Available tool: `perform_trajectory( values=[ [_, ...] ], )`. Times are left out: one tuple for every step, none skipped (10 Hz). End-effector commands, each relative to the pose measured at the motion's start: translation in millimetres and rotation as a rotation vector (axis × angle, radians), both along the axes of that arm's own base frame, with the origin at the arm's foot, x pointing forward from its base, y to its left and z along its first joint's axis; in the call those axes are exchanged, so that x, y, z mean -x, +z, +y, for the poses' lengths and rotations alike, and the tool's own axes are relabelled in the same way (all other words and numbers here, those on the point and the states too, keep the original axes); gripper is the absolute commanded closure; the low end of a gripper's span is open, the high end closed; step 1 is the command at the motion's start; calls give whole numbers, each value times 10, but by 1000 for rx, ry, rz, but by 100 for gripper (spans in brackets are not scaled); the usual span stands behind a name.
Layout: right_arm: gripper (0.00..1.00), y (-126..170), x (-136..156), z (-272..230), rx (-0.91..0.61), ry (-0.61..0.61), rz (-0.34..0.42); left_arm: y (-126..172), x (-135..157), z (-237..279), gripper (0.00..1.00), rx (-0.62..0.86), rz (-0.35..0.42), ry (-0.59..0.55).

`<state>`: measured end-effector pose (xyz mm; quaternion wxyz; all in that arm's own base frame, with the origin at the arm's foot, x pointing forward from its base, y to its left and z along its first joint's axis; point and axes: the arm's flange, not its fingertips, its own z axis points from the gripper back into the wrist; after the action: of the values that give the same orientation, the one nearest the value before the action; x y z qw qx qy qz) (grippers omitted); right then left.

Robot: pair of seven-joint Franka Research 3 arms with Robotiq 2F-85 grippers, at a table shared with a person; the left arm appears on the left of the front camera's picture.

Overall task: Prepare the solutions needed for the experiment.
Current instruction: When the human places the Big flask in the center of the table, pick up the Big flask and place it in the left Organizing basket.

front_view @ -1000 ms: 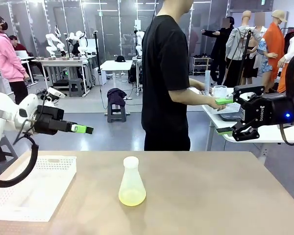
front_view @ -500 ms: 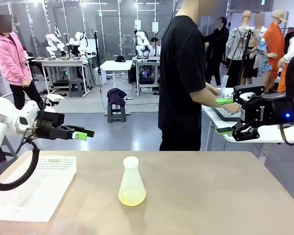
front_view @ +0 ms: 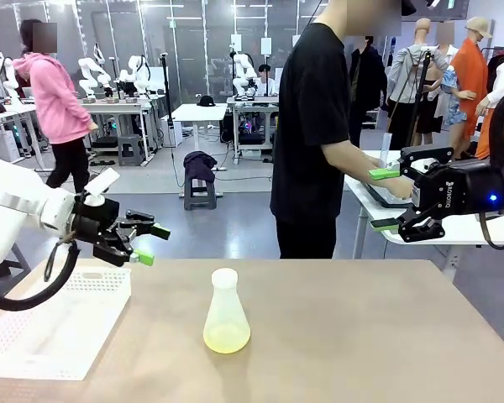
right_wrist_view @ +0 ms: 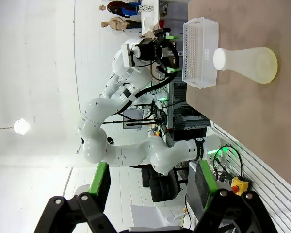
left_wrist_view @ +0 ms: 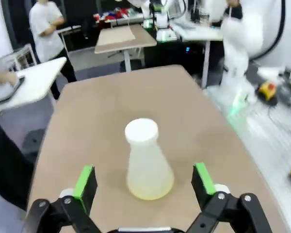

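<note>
My arms are glossy white with rounded joints. Black cable loops under my left wrist. Both my grippers, left (front_view: 150,243) and right (front_view: 385,199), are black with green pads; a blue light glows at three o'clock.

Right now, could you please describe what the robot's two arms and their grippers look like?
Both arms are glossy white with rounded joints. The left gripper is black with bright green pads on its two fingers, and a black cable loops under its wrist. The right gripper has the same black body and green pads, white lettering on its side, a blue light behind it, and a black cable curving over it.
</note>
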<state>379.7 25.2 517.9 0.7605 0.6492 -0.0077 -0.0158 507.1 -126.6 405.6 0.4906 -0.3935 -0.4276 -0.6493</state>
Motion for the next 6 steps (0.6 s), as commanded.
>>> perform_trajectory(
  values=[
    [11,11,9,-2,-4,-1,-7,-136,-10,-27,0,9,-278,-58],
    [11,11,9,-2,-4,-1,-7,-215,-28,-9,0,56,-168,-38],
    [11,11,9,-2,-4,-1,-7,-36,-19,-28,0,-5,-150,-39],
    [11,11,9,-2,-4,-1,-7,-36,-19,-28,0,-5,-150,-39],
    [11,11,9,-2,-4,-1,-7,-36,-19,-28,0,-5,-150,-39],
    [11,11,9,-2,-4,-1,-7,-36,-19,-28,0,-5,-150,-39]
  ],
)
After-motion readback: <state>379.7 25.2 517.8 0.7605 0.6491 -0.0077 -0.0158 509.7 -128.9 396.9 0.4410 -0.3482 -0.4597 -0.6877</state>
